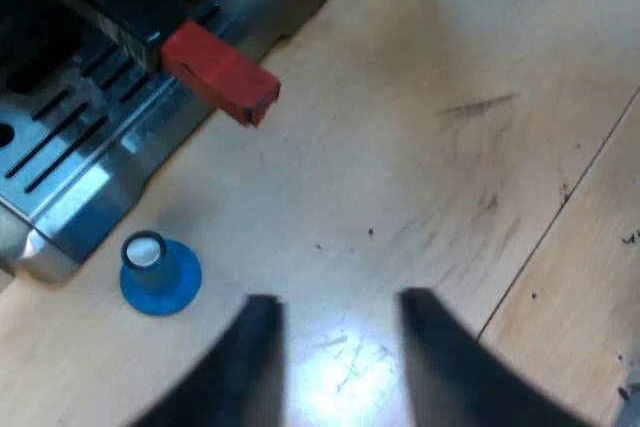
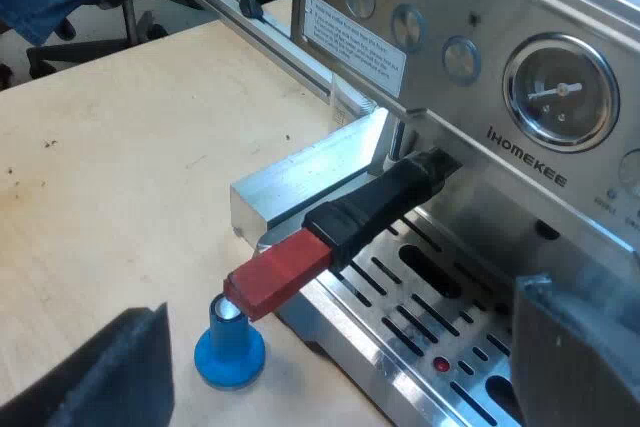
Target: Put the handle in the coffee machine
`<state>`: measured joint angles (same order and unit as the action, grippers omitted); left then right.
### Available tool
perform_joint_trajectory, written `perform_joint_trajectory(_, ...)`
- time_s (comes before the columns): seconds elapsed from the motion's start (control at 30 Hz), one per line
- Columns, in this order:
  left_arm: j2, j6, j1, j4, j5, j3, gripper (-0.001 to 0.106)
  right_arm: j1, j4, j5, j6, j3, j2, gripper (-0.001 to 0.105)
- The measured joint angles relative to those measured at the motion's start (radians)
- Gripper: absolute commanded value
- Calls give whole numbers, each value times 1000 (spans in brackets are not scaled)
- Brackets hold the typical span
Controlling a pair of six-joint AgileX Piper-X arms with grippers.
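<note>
So the handle (image 2: 380, 202) is sitting up in the front of the espresso machine (image 2: 480, 117), with its red end (image 2: 278, 275) poking out past the edge of the slotted drip tray (image 2: 420, 342). The blue tamper (image 2: 230, 345) stands upright on the wooden table (image 2: 120, 177) just beside the tray's corner. The front panel reads IHOMEKEE just below a round pressure gauge (image 2: 558, 90), and there's a white sticker (image 2: 355, 42) with print I can't make out. The left gripper (image 1: 338, 299) hovers over bare table near the tamper, fingers spread with nothing between them, and the right gripper (image 2: 340, 302) is wide apart and empty too, one finger by the tamper and the other over the tray.
</note>
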<state>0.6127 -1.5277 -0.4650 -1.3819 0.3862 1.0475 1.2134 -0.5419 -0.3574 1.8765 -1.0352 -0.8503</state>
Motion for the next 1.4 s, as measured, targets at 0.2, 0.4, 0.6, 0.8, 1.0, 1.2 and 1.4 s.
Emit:
perform_joint_trajectory(0.2, 2, 18, 0, -4, 0, 0, 105, 0, 0, 0, -3, 0, 0, 71)
perform_joint_trajectory(0.4, 2, 6, 87, 55, 0, 0, 105, 0, 0, 0, -73, 0, 0, 71)
perform_joint_trajectory(0.6, 2, -7, 152, 191, -16, 19, 105, -120, -24, 79, -235, -14, 0, 71)
perform_joint_trajectory(0.8, 2, -7, 152, 279, -136, 67, 105, -301, -53, 266, -262, -54, 1, 71)
perform_joint_trajectory(1.0, 2, -8, 152, 295, -198, 97, 105, -524, -165, 368, -253, -98, 44, 71)
perform_joint_trajectory(1.2, 2, -33, 152, 323, -201, 144, 105, -705, -291, 382, -219, -98, 177, 71)
perform_joint_trajectory(1.4, 2, -69, 196, 330, -201, 167, 105, -839, -436, 332, -174, -99, 337, 71)
